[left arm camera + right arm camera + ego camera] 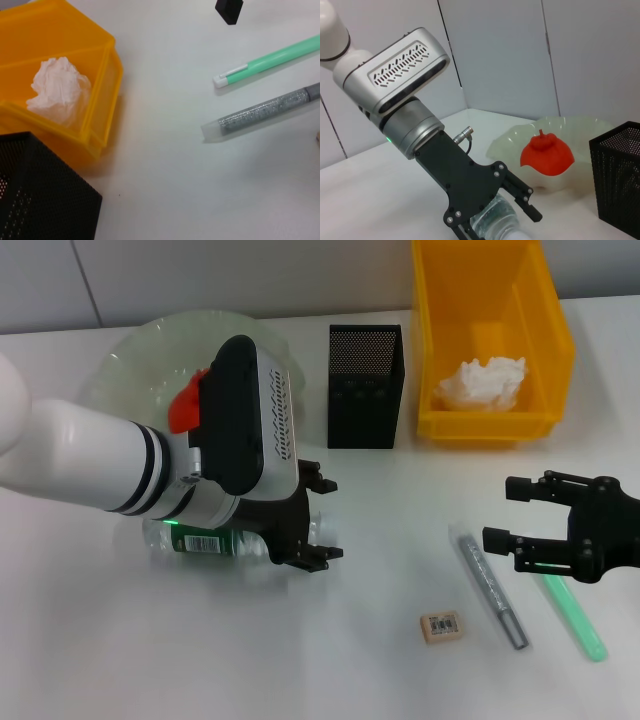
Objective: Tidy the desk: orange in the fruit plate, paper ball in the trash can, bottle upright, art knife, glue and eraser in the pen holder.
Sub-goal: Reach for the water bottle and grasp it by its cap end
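The bottle (205, 540) lies on its side left of centre. My left gripper (328, 520) is open, with one finger on either side of the bottle's cap end, as the right wrist view confirms for the bottle (492, 216). The orange (188, 400) sits in the fruit plate (120, 365). The paper ball (485, 382) lies in the trash can (545, 340). Between them stands the pen holder (365, 385). On the table to the right lie the eraser (441, 626), the grey glitter glue (492, 588) and the green art knife (572, 615). Over the knife my right gripper (505, 512) hangs open and empty.
The left wrist view shows the trash can (95, 60), paper ball (57, 90), pen holder (40, 195), art knife (270, 60) and glue (265, 110). Bare table lies in front of the bottle and between bottle and eraser.
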You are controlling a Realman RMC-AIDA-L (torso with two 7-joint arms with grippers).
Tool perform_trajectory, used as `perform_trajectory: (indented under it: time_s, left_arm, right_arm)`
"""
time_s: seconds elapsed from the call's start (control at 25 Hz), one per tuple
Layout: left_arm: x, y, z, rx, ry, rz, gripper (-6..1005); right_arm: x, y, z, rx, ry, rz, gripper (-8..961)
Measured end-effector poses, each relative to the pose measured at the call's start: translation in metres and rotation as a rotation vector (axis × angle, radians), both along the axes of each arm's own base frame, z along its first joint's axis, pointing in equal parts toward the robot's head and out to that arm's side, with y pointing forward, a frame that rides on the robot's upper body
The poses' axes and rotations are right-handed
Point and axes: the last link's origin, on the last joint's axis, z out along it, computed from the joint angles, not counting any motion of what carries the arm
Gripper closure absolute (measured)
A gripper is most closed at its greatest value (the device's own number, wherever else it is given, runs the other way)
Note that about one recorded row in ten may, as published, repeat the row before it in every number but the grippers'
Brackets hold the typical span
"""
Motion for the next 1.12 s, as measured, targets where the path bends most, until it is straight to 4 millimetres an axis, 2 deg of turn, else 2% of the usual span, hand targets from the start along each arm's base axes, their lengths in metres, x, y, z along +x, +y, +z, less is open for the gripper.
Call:
perform_trajectory:
  time_s: [0.36,0.48,1.12]
  left_arm:
    - [-0.0043,-0.0018,-0.0049,0.0,0.023,-0.007,232]
    - [-0.0049,-0.002,-0.0055,0.0,0.025,-0.007,374]
    - [-0.0085,-0.0002,-0.0086,0.021,0.067,0.013,406]
  right_arm:
    - [-0.0012,-0.0002,-0.001,-0.005,0.003,0.005,168]
    - [-0.0011,-0.0013,-0.0024,-0.014,0.009,0.005,168]
    - [-0.0022,-0.001,-0.003,-0.02,0.013,0.009,168]
